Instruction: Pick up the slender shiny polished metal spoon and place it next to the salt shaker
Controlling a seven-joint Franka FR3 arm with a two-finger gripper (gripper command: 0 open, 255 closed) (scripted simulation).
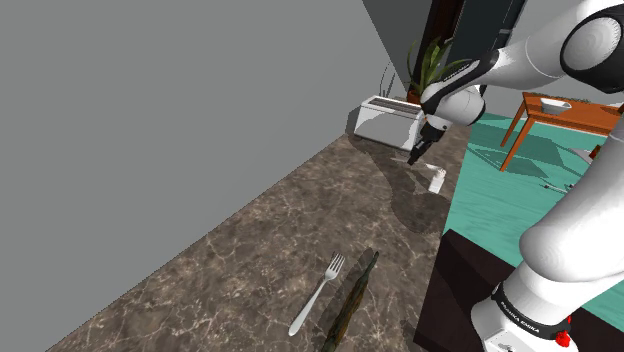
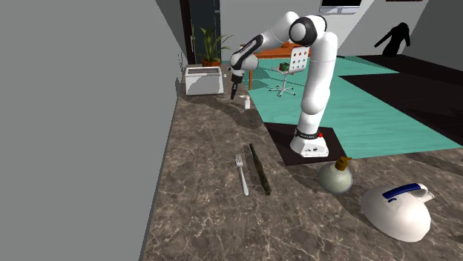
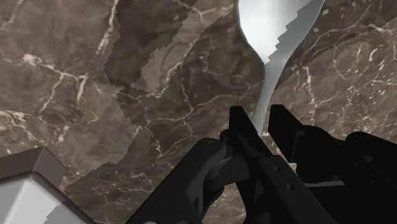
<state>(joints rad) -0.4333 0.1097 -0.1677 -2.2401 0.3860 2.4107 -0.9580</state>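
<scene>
We see the gripper (image 3: 257,118) pinching the spoon (image 3: 270,38) by its thin handle, with the pale bowl pointing away from the fingers over the brown marble counter (image 1: 250,260). In the shoulder view the gripper is close to the small white salt shaker (image 1: 437,182) and near the white toaster (image 1: 388,118). The fork (image 1: 318,293) lies well apart, toward the stand.

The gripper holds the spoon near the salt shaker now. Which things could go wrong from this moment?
1. The gripper clasps the spoon only at its thin handle, with the bowl far out; it may swivel or slip.
2. The salt shaker stands close by the gripper and near the counter edge; a descent could knock it over or off.
3. The toaster is close behind, so the spoon could strike it.
</scene>
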